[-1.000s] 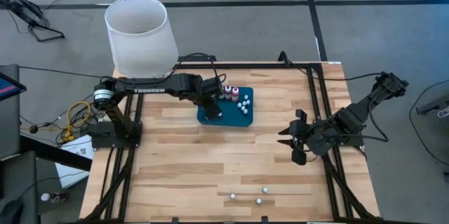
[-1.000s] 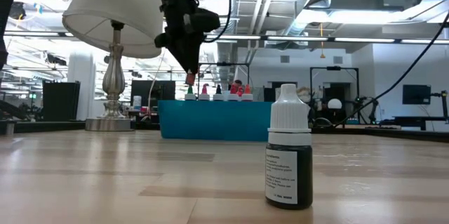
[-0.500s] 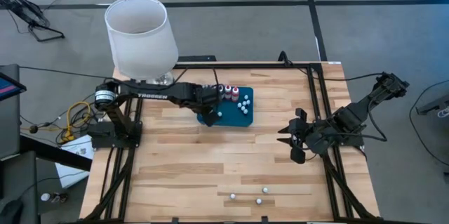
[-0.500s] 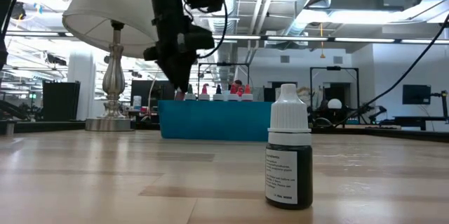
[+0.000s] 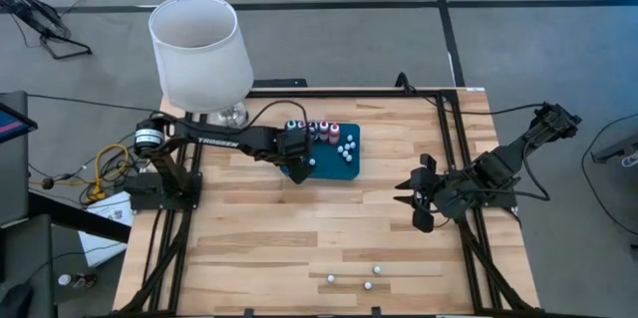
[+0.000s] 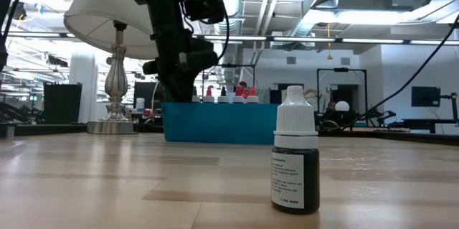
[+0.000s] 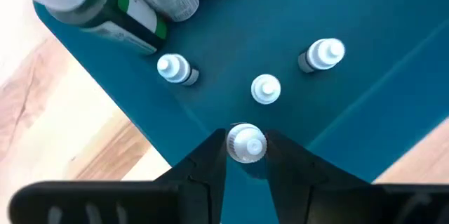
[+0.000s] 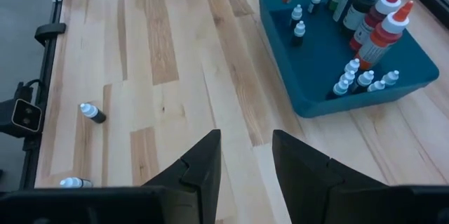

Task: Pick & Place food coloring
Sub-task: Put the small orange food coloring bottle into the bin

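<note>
A: What does the left wrist view add? 
B: The left gripper (image 7: 245, 155), over the smooth teal tray (image 7: 393, 34), has its fingers closed on 1 small white-capped bottle (image 7: 245, 143); 3 more stand beyond it.

A: And the high view? 
B: The right gripper (image 5: 419, 206) waits at the right, fingers parted and empty; 3 bottles (image 5: 367, 278) lie on the near planks of the wooden table (image 5: 259, 228).

overhead down, low level, two wrists, sharing tray (image 5: 329, 163)
</note>
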You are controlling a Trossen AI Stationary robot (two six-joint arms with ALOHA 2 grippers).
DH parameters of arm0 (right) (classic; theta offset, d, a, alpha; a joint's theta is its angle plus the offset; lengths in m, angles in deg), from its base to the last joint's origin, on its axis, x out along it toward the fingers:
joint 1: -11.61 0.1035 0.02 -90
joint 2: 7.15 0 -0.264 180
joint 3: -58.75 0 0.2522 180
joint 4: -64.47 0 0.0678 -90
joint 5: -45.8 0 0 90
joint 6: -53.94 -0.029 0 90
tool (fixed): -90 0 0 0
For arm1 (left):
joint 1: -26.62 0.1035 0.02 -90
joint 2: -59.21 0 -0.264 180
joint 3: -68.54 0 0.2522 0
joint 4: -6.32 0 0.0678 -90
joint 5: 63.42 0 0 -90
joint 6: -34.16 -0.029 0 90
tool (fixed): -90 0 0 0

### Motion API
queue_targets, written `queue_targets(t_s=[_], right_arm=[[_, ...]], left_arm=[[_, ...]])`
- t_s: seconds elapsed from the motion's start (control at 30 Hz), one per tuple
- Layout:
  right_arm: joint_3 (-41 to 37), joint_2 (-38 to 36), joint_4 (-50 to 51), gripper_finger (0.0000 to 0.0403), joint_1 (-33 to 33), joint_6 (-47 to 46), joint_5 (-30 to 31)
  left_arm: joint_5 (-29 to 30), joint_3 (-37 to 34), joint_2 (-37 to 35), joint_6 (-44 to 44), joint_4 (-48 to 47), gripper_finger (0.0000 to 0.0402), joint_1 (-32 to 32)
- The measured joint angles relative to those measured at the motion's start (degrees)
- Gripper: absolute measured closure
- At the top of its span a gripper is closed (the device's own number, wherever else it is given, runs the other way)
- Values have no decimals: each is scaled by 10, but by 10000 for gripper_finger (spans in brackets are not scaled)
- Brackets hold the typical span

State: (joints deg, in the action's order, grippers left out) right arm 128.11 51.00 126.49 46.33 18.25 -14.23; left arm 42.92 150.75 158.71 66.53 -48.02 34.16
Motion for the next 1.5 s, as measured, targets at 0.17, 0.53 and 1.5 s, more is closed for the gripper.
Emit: queue_targets(t_s=[0.17, 0.53, 1.5], right_arm=[[0, 0, -1, 285, 0, -3, 0], [0, 0, -6, 285, 0, -10, 0], [0, 0, -6, 285, 0, -18, 0]], left_arm=[[7, -13, 0, 3, 18, 320, -2], [36, -13, 0, 0, 28, 320, -4], [4, -77, -7, 19, 103, 319, -8]])
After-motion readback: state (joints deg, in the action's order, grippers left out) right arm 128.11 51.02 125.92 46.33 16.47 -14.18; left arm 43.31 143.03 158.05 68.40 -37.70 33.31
